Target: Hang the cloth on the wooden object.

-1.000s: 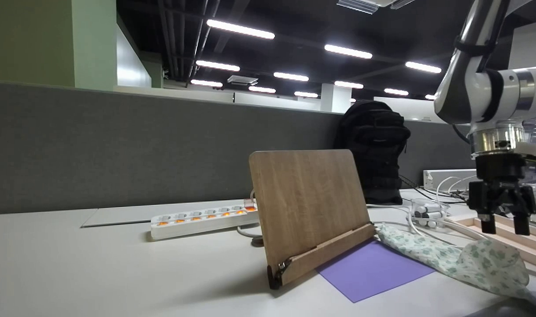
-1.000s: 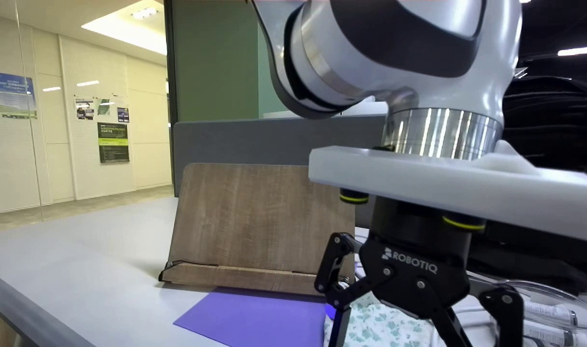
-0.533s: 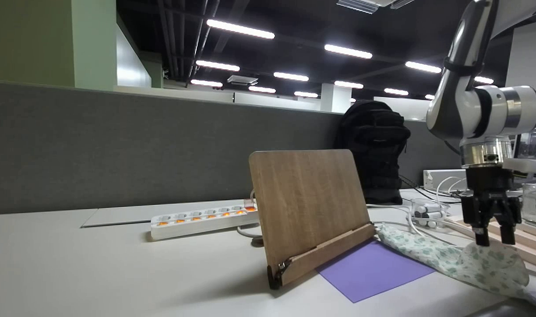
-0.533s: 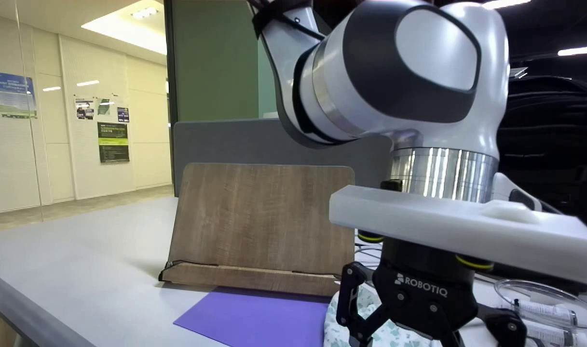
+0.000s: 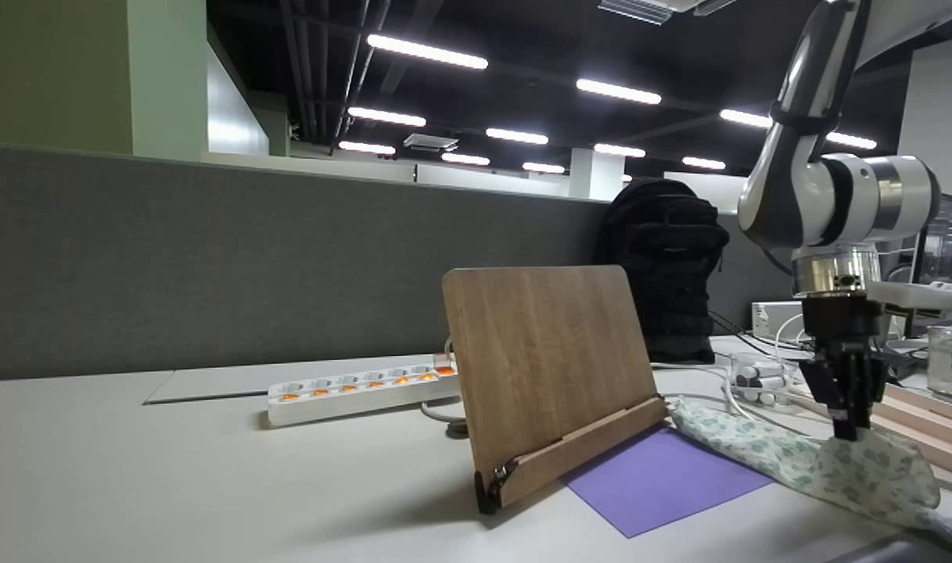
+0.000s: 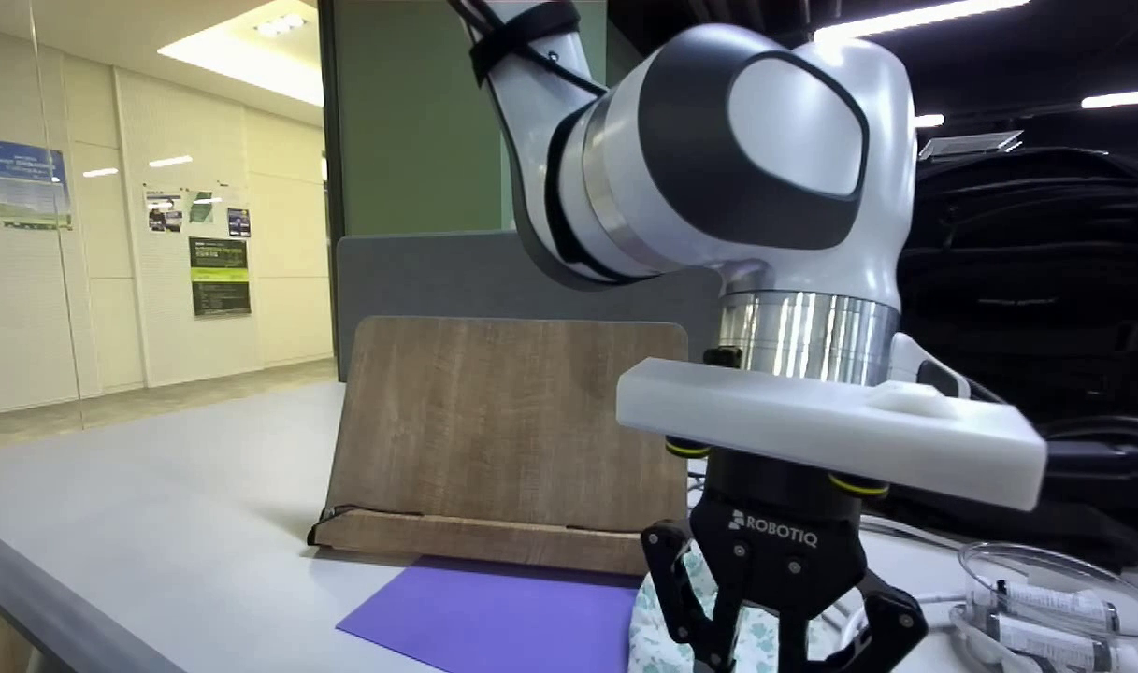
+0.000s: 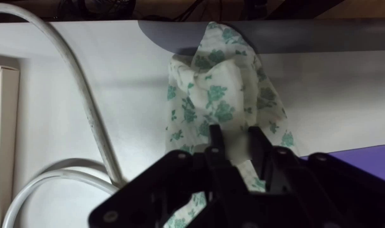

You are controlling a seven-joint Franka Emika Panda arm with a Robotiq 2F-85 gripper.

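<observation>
- On the bench (image 5: 210, 485), directly below the claw (image 7: 235, 131): the cloth (image 7: 217, 98), off-white with green leaf print, one end bunched.
- Wrist view: raised fold of the cloth sits between the fingertips (image 7: 216, 136). They stand close together, narrow gap. Can't tell if they really pinch the fabric.
- Rest of the cloth trails off to the lower corner of the wooden board (image 5: 550, 360); just beside it, contact unclear.
- Wooden board is tilted back, ledge at bottom, apart from the claw. Purple sheet (image 5: 667, 481) lies flat in front of it.
- Arm (image 6: 662, 178), both exterior views: wrist bent, last section vertical, claw aimed straight down, tips at cloth level.
- White bar (image 6: 826, 430) sits crosswise on the wrist, above the claw.
- Clear container (image 6: 1045, 550) near the claw, both exterior views: white labelled cylinders (image 6: 1055, 601) inside, lying on their sides.
- Pale wooden tray (image 5: 933, 447) beyond the claw in an exterior view; contents can't be made out.
- Clear jar (image 5: 951, 363) by the frame edge in an exterior view; contents unclear.
</observation>
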